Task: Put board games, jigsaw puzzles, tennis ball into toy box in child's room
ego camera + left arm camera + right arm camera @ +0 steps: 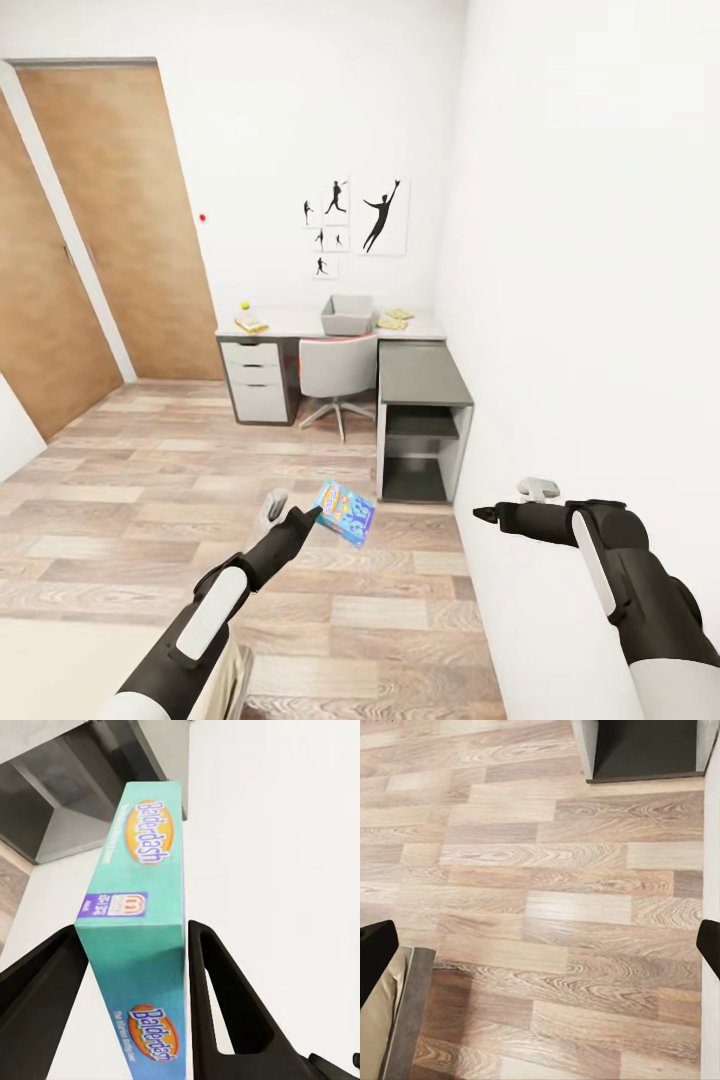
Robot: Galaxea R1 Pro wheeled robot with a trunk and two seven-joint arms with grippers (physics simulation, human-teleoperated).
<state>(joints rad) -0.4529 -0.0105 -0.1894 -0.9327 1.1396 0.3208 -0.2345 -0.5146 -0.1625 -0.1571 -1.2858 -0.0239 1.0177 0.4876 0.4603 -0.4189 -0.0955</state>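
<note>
My left gripper [312, 514] is shut on a small blue board game [343, 512], held tilted over the wooden floor. In the left wrist view the box is teal, reads "Balderdash" [142, 877], and sits between the two black fingers [225, 997]. My right gripper [487, 515] hangs near the right wall. Its wrist view shows the gripper [540, 952] open and holding nothing. Across the room stands the table [295, 322] with the grey toy box [347, 315], the tennis ball [243, 305], a flat yellow item [251, 324] and yellowish flat pieces [395, 320], too small to identify.
A grey office chair [337, 370] is tucked under the table beside the white drawer unit [254, 380]. A lower dark-topped cabinet [424, 375] stands against the right wall. Wooden doors [110, 220] are at the left. A beige, grey-edged surface [386, 1020] lies close below.
</note>
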